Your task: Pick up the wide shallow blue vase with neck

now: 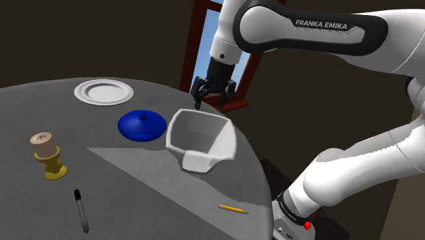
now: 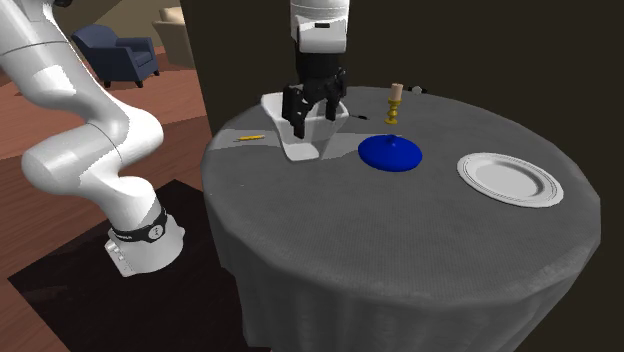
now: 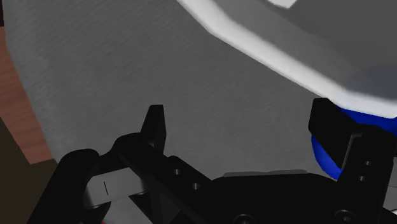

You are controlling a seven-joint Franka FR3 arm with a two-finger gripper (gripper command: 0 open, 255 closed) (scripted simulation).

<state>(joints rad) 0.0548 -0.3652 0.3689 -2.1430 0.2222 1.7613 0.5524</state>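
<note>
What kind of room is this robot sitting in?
Likely a living or dining room in a home: a round table under grey cloth, a dark blue armchair on a reddish wooden floor, and a red-framed window.

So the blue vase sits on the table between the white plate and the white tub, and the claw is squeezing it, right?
No, the claw isn't squeezing it. The shoulder view shows it open in the air by the white tub, apart from the blue vase. The vase does sit on the table between the white plate and the tub.
</note>
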